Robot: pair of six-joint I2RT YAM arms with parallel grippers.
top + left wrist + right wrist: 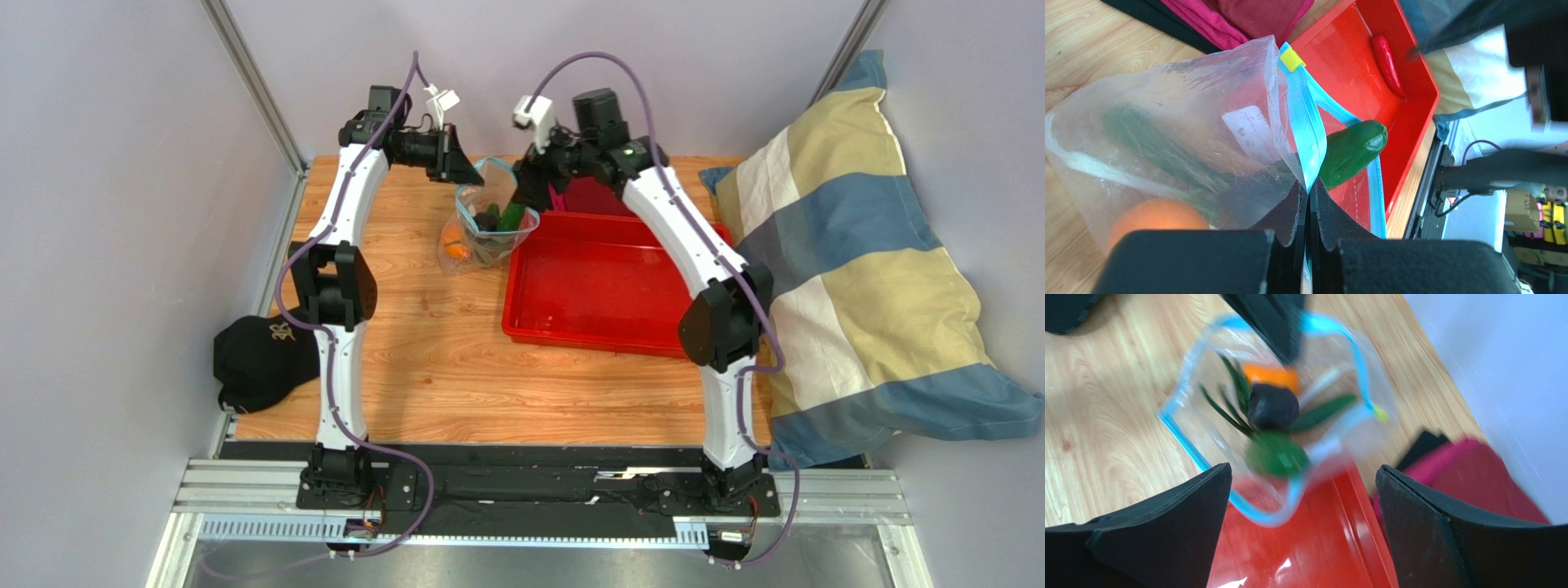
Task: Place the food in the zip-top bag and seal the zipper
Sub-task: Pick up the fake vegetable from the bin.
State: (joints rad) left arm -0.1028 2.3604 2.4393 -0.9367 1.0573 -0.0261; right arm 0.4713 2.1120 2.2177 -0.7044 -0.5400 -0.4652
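The clear zip-top bag [481, 230] hangs with its mouth open at the red tray's left rim. My left gripper [1309, 188] is shut on its blue zipper [1303, 122], below the yellow slider [1292, 59]. An orange fruit [1154, 219] and a long green vegetable [1149, 144] lie inside; another green vegetable [1352, 153] pokes out of the mouth. In the right wrist view the bag [1198, 380] also holds a dark round piece [1273, 406] and green onion leaves [1229, 395]. My right gripper [1303, 473] is open above the mouth, holding nothing. A red chili [1387, 64] lies in the tray.
The red tray [613, 306] sits right of the bag. A pink cloth [1229, 18] lies behind the tray. A checked pillow [859, 270] fills the right side. A black cap [258, 358] rests at the table's left edge.
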